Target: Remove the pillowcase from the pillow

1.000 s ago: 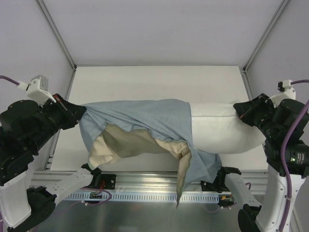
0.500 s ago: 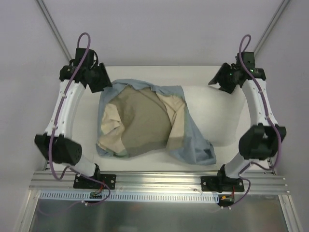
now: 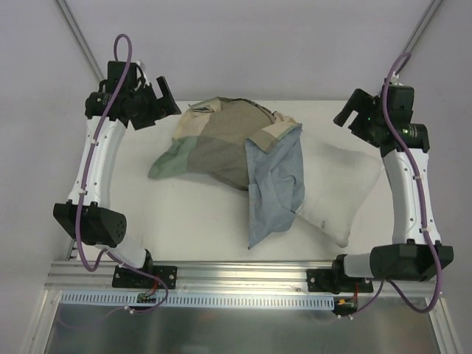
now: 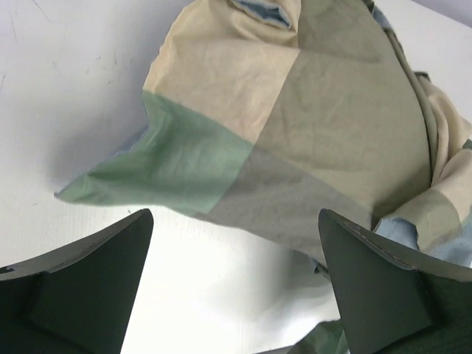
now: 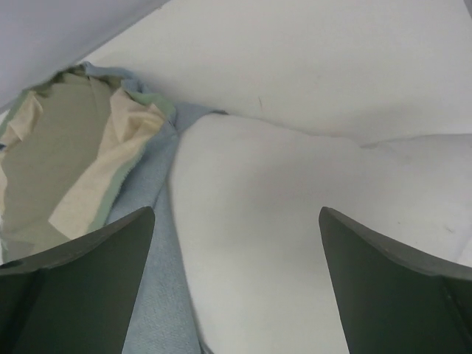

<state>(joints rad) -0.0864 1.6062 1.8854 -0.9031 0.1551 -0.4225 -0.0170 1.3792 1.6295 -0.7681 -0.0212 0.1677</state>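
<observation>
Arms (image 3: 96, 158) (image 3: 410, 184) outstretched, pincers (image 3: 167, 100) (image 3: 345, 118) wide.

1. Pillowcase (image 3: 221, 144): patchwork of olive, green and beige blocks on one face, plain blue-grey on the other.
2. Pillow (image 3: 343, 184): plain off-white.
3. Counter (image 3: 184, 217): white.
4. My left end effector (image 4: 232, 225) and right end effector (image 5: 236, 221): dark grey fingers.

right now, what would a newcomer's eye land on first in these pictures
The crumpled patchwork pillowcase is heaped at the far middle of the table, its blue-grey side trailing toward the near edge against the bare white pillow on the right. The left gripper and right gripper hang open over the far corners, holding nothing.
</observation>
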